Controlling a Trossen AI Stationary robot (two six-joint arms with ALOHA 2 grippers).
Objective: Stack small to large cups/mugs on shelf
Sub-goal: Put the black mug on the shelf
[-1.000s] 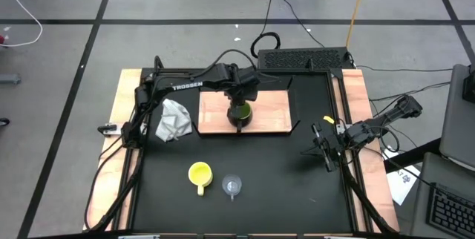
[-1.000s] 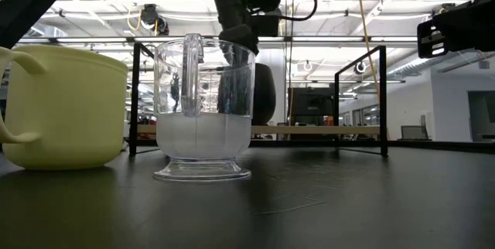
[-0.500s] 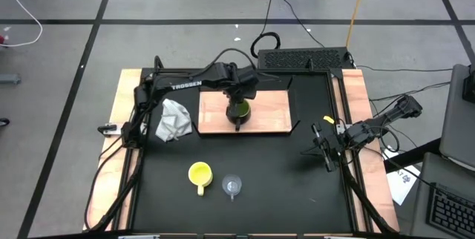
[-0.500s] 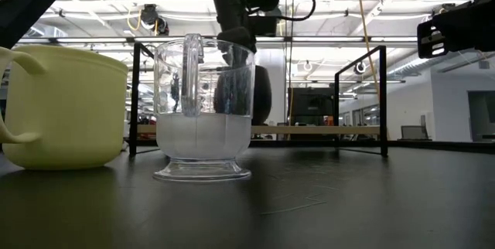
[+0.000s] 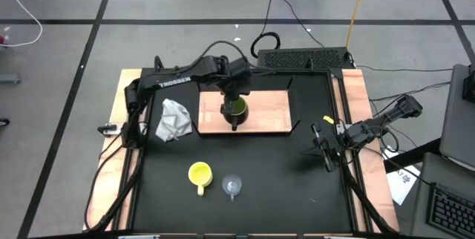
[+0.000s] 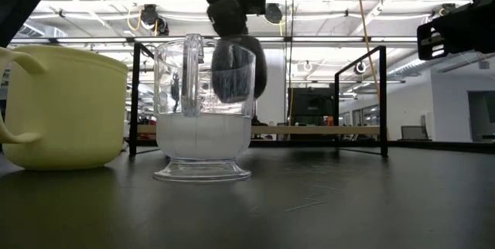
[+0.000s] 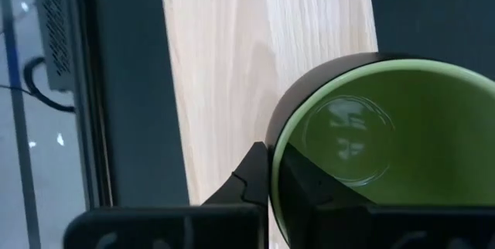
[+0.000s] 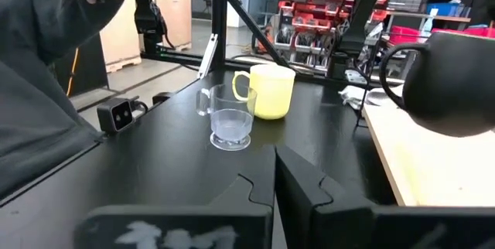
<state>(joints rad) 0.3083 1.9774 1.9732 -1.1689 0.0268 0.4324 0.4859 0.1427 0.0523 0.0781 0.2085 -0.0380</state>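
- Step in hand: your left tool [image 7: 269, 173] pinches the green mug [image 5: 236, 108] by its rim, held clear above the shelf [image 5: 274, 110].
- Next, you need a gentle lowering.
- Right tool [image 5: 322, 141] waits, pressed together.

A grey floor [image 5: 111, 46] crossed by dark lines is seen around the black surface [image 5: 267, 165], with cables [image 5: 274, 5] trailing beyond its far edge. Behind the surface, a bright hall with ceiling lights [image 6: 116, 21] and ducts is shown, and red storage bins [image 8: 317, 5] are racked further back.
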